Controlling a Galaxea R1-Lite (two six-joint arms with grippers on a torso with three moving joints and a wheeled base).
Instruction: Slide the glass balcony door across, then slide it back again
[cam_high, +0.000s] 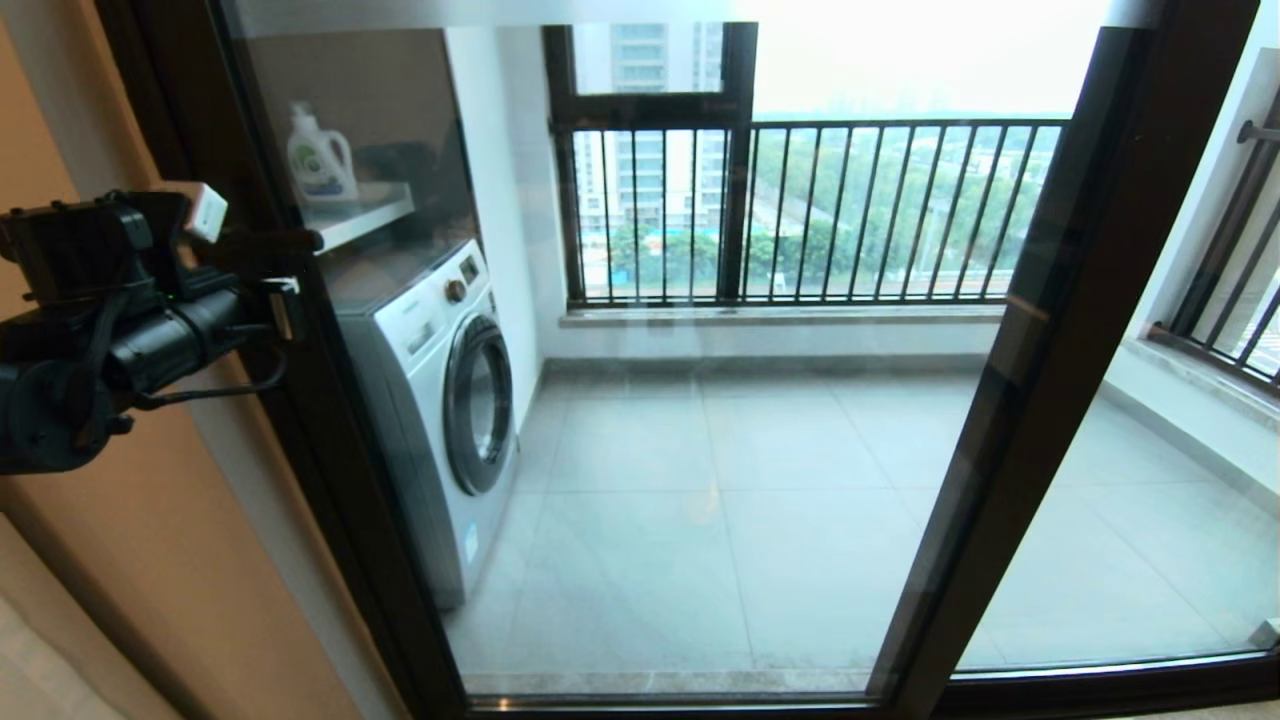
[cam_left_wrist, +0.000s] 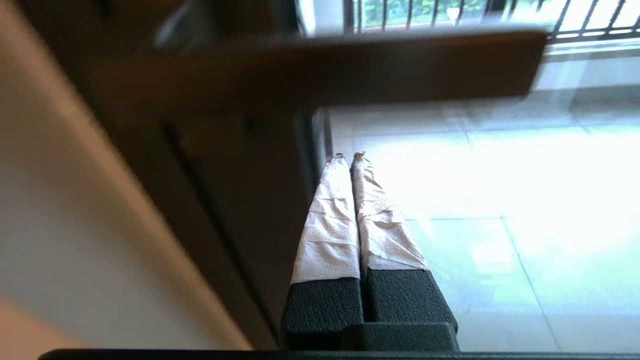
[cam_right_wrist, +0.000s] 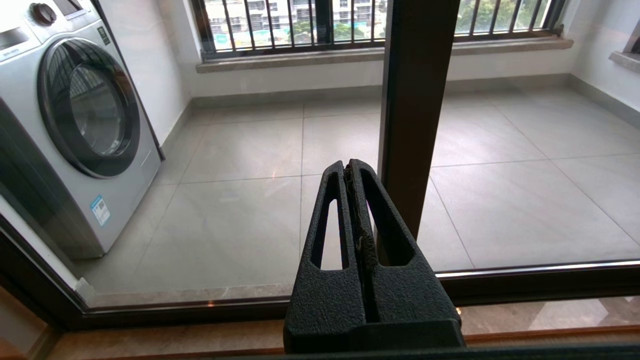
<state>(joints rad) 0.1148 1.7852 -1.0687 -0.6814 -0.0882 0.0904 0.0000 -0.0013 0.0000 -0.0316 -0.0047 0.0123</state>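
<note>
The glass balcony door fills the head view, and its handle-side upright stands at the left against the wall jamb. The short dark bar handle juts from that upright. My left gripper is just below the handle. In the left wrist view the left gripper is shut with nothing between its taped fingers. Its tips rest at the upright's inner edge beside the glass, under the blurred handle. My right gripper is shut and empty, low before the glass near the door's other upright. It is out of the head view.
Behind the glass stand a washing machine, a shelf with a detergent bottle, and a barred window. A second dark-framed glass panel lies to the right. An orange-beige wall flanks the left arm. The floor track runs below.
</note>
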